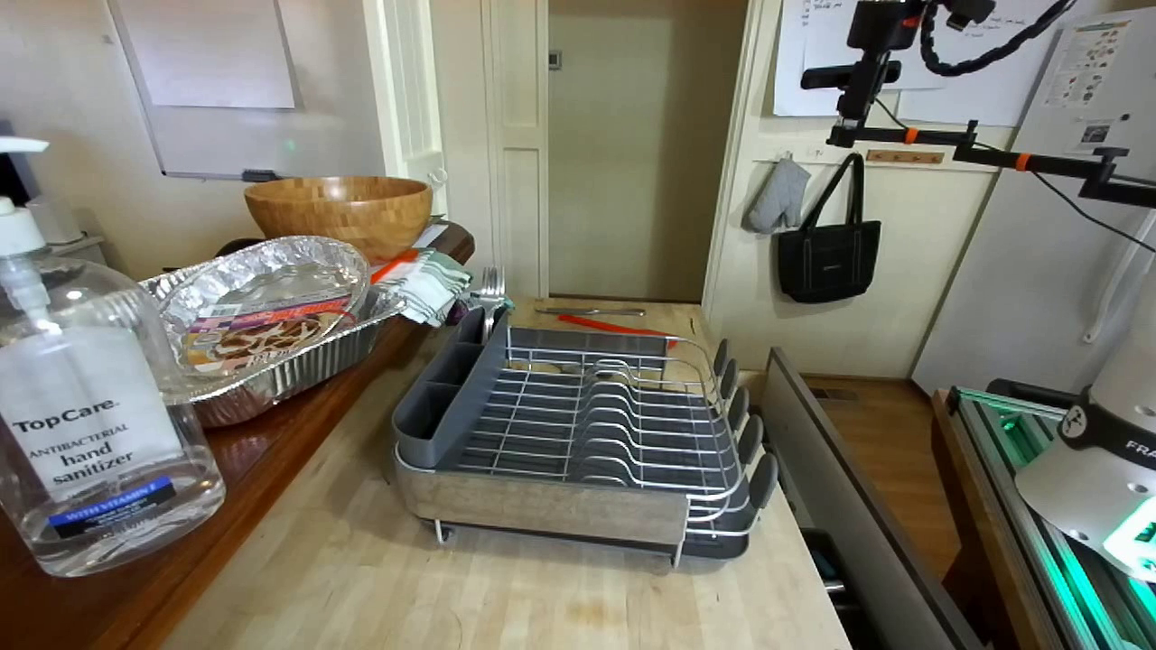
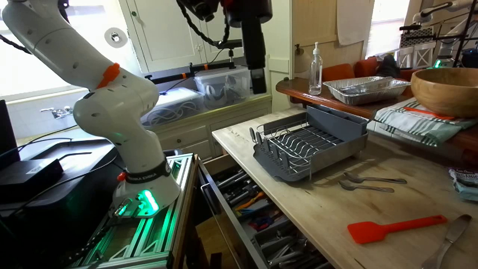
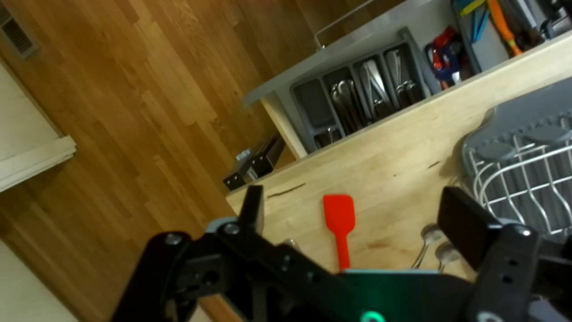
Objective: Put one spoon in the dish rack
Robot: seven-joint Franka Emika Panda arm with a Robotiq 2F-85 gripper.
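On the worktop (image 2: pixel 317 209), inboard of the edge above the pulled-out drawer (image 1: pixel 835 487), two spoons (image 3: pixel 430 235) lie beside the dish rack (image 2: pixel 338 155), handles leading away from that edge. Gripper (image 3: pixel 351 199): jaws spread, nothing held. Closing line runs roughly across the handles (favourable for grasping); likely shift: toward the rack-side finger (image 3: pixel 467 219).

rack (image 1: pixel 578 424): shiny metal wire, matt plastic | spoons (image 3: pixel 447 252): glossy metal | spatula (image 2: pixel 396 226): smooth, matt | table (image 1: pixel 542 596): smooth satin wood | pans (image 1: pixel 312 372): crinkled shiny foil | bowl (image 1: pixel 339 217): polished wood | towel (image 2: pixel 422 125): soft cloth | bottle (image 1: pixel 104 411): glossy clear plastic | claw (image 3: pixel 353 199): matt
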